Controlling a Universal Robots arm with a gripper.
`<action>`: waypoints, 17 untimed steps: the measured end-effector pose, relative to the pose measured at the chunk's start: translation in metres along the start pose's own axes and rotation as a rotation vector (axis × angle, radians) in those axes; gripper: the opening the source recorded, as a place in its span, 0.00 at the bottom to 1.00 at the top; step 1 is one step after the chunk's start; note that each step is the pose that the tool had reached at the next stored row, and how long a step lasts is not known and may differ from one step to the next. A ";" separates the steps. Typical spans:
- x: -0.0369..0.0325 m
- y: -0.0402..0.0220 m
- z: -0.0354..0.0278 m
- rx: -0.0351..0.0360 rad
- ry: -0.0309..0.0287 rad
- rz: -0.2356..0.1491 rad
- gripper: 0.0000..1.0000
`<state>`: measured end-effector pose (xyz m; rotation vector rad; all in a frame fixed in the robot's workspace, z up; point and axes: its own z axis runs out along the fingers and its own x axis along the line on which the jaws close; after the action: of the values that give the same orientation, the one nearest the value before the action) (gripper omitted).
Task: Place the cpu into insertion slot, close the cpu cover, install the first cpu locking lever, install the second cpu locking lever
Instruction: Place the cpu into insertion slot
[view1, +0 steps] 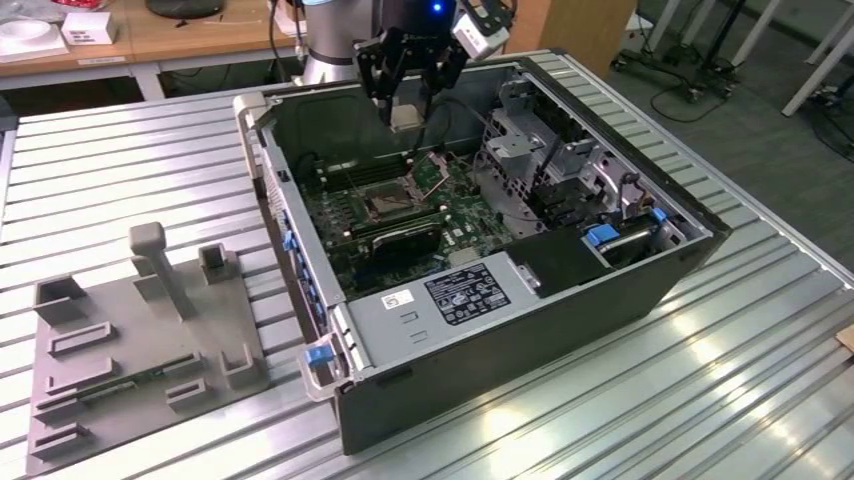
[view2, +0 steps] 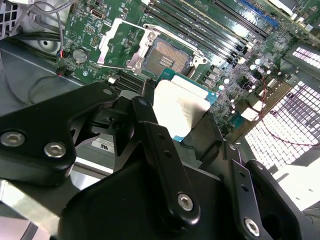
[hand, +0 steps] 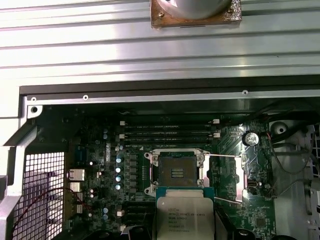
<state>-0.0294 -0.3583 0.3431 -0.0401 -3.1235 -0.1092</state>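
Note:
My gripper (view1: 404, 108) hangs above the open computer case, shut on the cpu (view1: 404, 117). The cpu (view2: 181, 106) is a flat square chip with a silvery top, pinched by its edges between the black fingers (view2: 150, 130). In the first wrist view the cpu (hand: 184, 216) sits just short of the insertion slot (hand: 177, 173), held above it. The insertion slot (view2: 167, 57) is bare, with its dark centre showing. Beside it the cpu cover (view2: 116, 44) is swung open, and in the exterior view the cpu cover (view1: 431, 172) stands up next to the insertion slot (view1: 387, 205).
The green motherboard (view1: 461, 215) lies in the case (view1: 534, 300), with long memory slots (hand: 167, 135) beside the socket and drive cages (view1: 561, 170) at the exterior view's right. A grey fixture plate (view1: 134, 340) lies on the ribbed metal table at the left.

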 end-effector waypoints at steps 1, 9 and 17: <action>0.0000 0.0000 0.0000 0.0000 0.0000 0.000 0.54; 0.0000 -0.0001 0.0012 -0.0002 -0.0002 0.000 0.54; 0.0000 -0.0003 0.0037 0.0003 -0.0001 0.000 0.54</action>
<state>-0.0294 -0.3583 0.3394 -0.0401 -3.1237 -0.1088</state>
